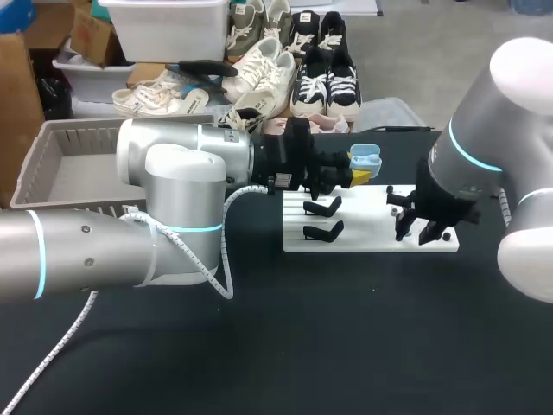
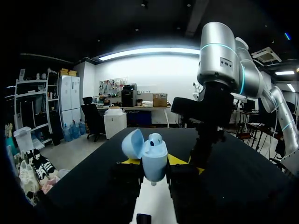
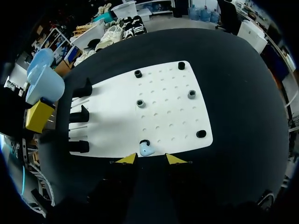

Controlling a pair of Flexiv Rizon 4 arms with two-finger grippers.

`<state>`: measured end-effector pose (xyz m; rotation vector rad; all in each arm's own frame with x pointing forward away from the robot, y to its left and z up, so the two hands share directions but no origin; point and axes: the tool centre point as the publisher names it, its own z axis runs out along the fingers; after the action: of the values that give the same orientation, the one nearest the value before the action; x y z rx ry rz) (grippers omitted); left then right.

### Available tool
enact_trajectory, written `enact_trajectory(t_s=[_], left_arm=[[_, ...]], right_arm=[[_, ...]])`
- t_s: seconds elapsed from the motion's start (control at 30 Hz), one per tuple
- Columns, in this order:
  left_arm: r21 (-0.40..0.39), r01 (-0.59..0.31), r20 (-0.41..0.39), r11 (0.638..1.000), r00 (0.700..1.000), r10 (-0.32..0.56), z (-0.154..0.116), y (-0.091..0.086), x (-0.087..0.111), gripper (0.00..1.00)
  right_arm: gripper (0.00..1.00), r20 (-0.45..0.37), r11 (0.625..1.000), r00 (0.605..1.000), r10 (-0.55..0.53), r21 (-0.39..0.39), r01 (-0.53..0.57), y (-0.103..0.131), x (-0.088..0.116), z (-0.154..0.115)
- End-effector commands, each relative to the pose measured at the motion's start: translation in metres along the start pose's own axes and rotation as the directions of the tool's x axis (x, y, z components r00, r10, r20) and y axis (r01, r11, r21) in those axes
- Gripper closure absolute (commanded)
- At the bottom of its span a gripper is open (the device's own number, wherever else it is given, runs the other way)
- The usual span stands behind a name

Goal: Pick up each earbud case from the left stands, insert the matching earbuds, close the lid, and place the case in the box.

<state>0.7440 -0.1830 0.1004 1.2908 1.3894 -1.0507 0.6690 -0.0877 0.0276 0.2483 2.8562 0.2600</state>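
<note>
Left gripper [image 2: 154,164]: clamped on the earbud case [image 2: 154,156], holding it above the far left part of the white board [image 1: 371,235].
Earbud case: light blue, lid [image 2: 132,144] tipped open, one earbud [image 2: 155,138] seated inside.
Right gripper [image 3: 150,159]: fingers apart, holding nothing, low over the board's near right edge.
Loose earbud [image 3: 146,150]: light blue, on the board beside a black peg, just ahead of the right gripper.
Stands [image 3: 80,113]: black, along the board's left side.
Box [image 1: 43,164]: grey, far left on the table.

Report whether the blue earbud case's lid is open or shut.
Open. The earbud case has its lid swung back, and one earbud shows at the mouth of the body.
</note>
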Motion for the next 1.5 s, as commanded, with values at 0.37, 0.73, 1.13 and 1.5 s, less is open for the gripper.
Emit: enact_trajectory(t_s=[0.37, 0.73, 1.13, 1.5], left_arm=[[-0.004, -0.001, 0.003, 1.0, 1.0, 0.001, 0.0, -0.001, 0.0, 1.0], [-0.004, -0.001, 0.003, 1.0, 1.0, 0.001, 0.0, -0.001, 0.0, 1.0], [-0.004, -0.001, 0.003, 1.0, 1.0, 0.001, 0.0, -0.001, 0.0, 1.0], [-0.004, -0.001, 0.003, 1.0, 1.0, 0.001, 0.0, -0.001, 0.0, 1.0]], right_arm=[[0.68, -0.019, 1.0, 1.0, 0.005, -0.005, -0.005, 0.002, -0.007, 0.007], [0.74, -0.025, 1.0, 1.0, 0.002, -0.008, -0.002, 0.003, -0.007, 0.011], [1.0, -0.031, 1.0, 1.0, 0.0, -0.006, 0.0, 0.006, -0.007, 0.012], [1.0, 0.017, 1.0, 1.0, 0.016, 0.011, -0.016, 0.005, -0.002, -0.018]])
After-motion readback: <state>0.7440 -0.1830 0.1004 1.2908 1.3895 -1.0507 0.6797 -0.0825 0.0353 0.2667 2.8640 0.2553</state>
